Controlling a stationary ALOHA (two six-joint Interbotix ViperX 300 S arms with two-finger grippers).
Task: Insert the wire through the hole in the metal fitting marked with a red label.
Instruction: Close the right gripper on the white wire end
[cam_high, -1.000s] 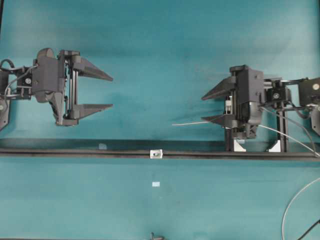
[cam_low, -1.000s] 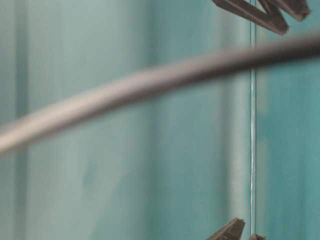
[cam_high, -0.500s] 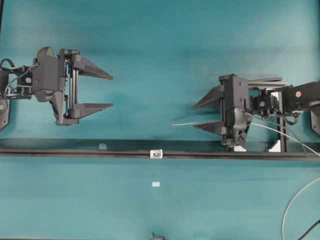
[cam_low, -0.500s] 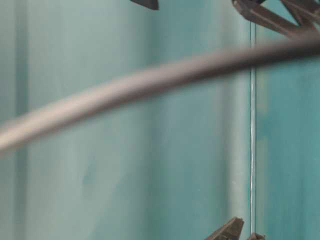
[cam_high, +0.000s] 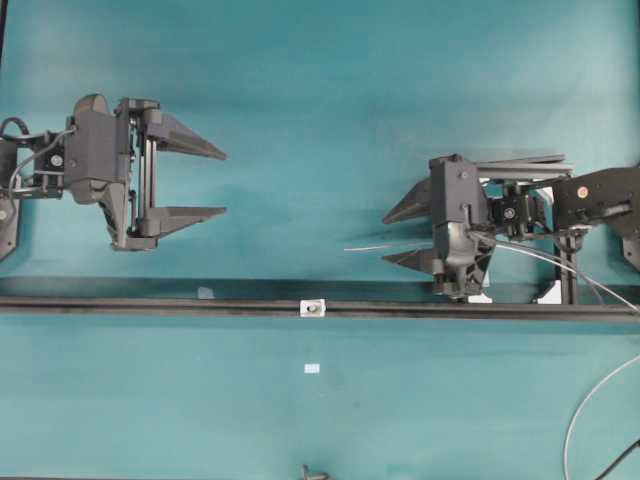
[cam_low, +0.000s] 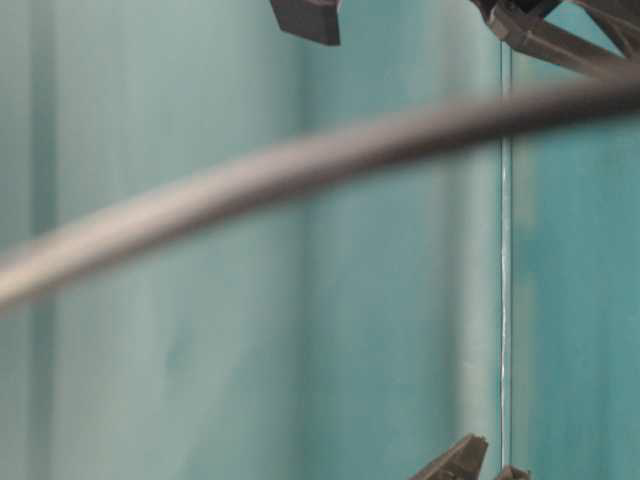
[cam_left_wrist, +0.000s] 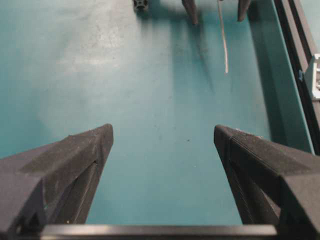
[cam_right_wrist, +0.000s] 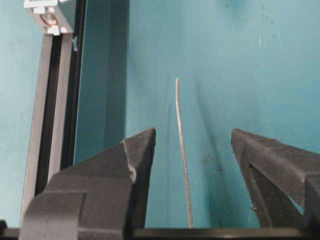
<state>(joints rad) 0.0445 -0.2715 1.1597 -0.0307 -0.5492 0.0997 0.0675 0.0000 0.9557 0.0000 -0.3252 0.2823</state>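
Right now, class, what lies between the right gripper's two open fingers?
In the right wrist view, the wire runs up the gap of the right gripper, touching neither finger, over bare teal table. The overhead view agrees.

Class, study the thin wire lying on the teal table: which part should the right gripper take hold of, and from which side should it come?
Probably the straight stretch just behind the free tip of the wire, closing across it from above. It lies flat on the table, running lengthwise between the open fingers of the right gripper, so they already straddle it; a short free end should stay stiff enough to aim at the metal fitting.
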